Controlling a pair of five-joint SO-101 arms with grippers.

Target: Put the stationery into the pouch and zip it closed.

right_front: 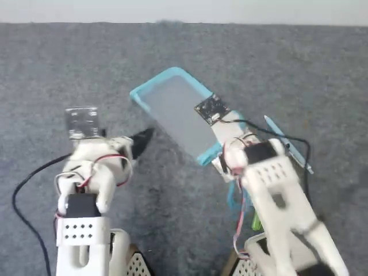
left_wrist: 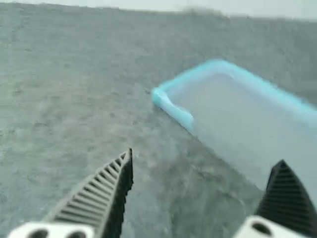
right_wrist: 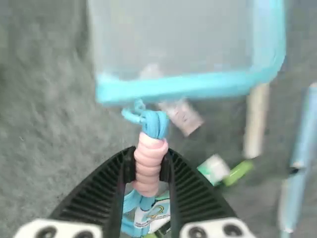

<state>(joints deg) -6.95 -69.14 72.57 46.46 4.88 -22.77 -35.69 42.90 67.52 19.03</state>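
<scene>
**Finding.** The pouch (right_front: 178, 112) lies flat and askew about the middle of the worktop (right_front: 69, 63). One short end points towards the far edge, the other towards the near right corner. My right gripper (right_wrist: 147, 156) is at that nearer end, jaws clenched on the pink ribbed pull (right_wrist: 148, 171). The pull is tied to the pouch's blue trim by a knotted blue cord (right_wrist: 147, 121). My left gripper (left_wrist: 205, 163) hovers just off the pouch's side that faces the left edge, jaws spread wide, grasping nothing and clear of the pouch.

**Stationery.** It is outside the pouch. A blue pen (right_front: 287, 144), a cream stick (right_wrist: 255, 119) and a green marker (right_wrist: 235, 173) lie on the worktop beside it, towards the right edge. I cannot tell whether the zip is run open or shut.

**Assessment.** The step in hand is working the zip by its pull, most likely opening it, since nothing is loaded.

**Recommendations.**
- Draw the pull along the line of the trim, low and level. Pulled upward, the light pouch is likely to lift and slide with it.
- The grip is on the soft pull, not the slider, so I should load it gradually until the cord goes taut.
- Bring the left gripper down to pin the pouch first, as a brace.
- Keep the right arm's sweep narrow, because the stationery lies close by and could scatter.
</scene>
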